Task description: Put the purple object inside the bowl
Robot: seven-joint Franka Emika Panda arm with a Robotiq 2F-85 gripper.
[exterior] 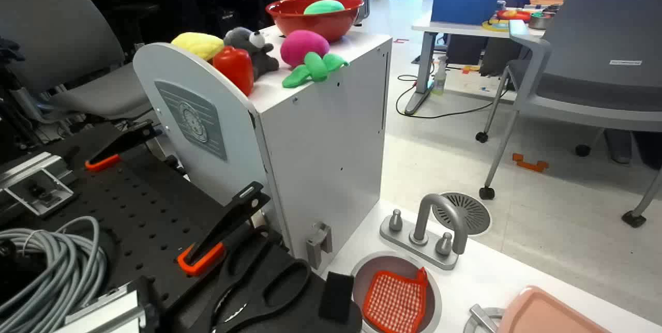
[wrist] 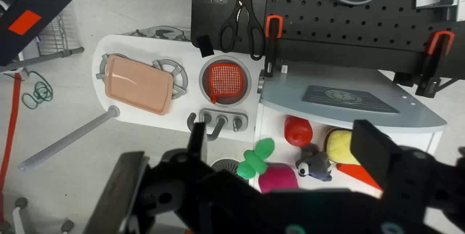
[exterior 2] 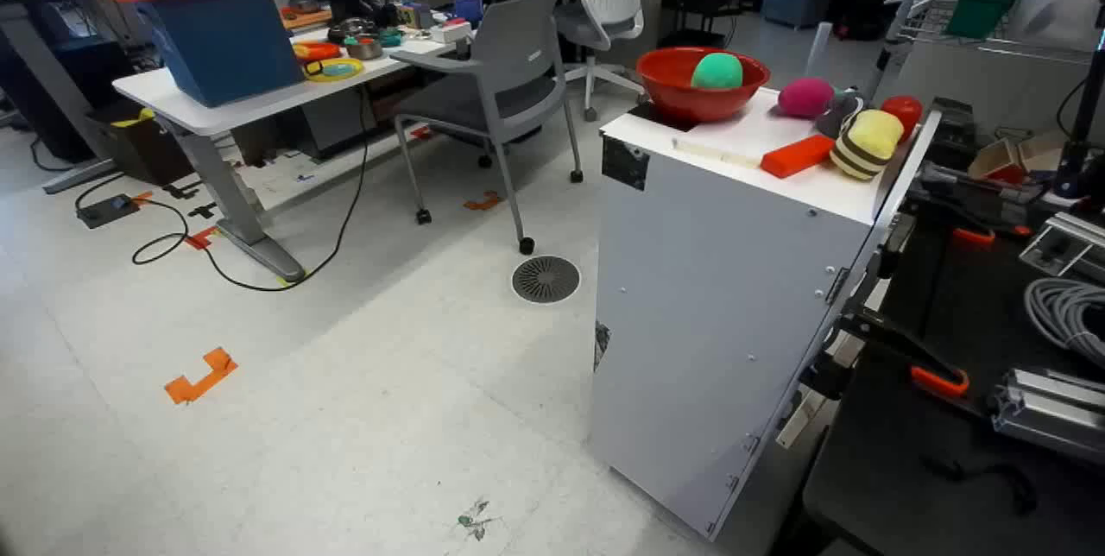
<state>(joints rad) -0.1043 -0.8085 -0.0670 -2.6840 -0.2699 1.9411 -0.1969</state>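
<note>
"At the foot of the wrist view, my tool [wrist: 279, 132] looms large and dark, its blunt black fingers [wrist: 374, 150] parted wide. That view alone shows it."

"And the purple object [wrist: 278, 178]?"

"It sits on the white table [exterior 2: 742, 129], outside the bowl [exterior: 310, 27] and just beside it. From the wrist I see a plump magenta body, its lower side cut off by my tool, and a leafy green part [wrist: 254, 159] reaching past the table's edge. In an exterior view the leafy green part [exterior: 315, 66] has soft lobes around a lump."

"Which views give you the bowl?"

"In both exterior views it is wide, round and glossy red, with a rounded mint-green thing [exterior 2: 717, 71] in it."

"What else lies near?"

"A plush grey toy [exterior: 258, 56], a yellow toy and a shiny red pepper [wrist: 298, 130]. In an exterior view the yellow toy [exterior 2: 870, 137] bears dark stripes. A red-orange bar [exterior 2: 796, 156], straight and flat-sided, shows there and from my wrist."

"Farther out?"

"A round, grey-rimmed sink [wrist: 225, 59] with a red-orange plastic strainer [wrist: 226, 80] in it, then a smooth pink tray [wrist: 140, 85] with rounded corners. My wrist sees the tray whole; in an exterior view the pink tray [exterior: 548, 315] shows only in part."
</note>
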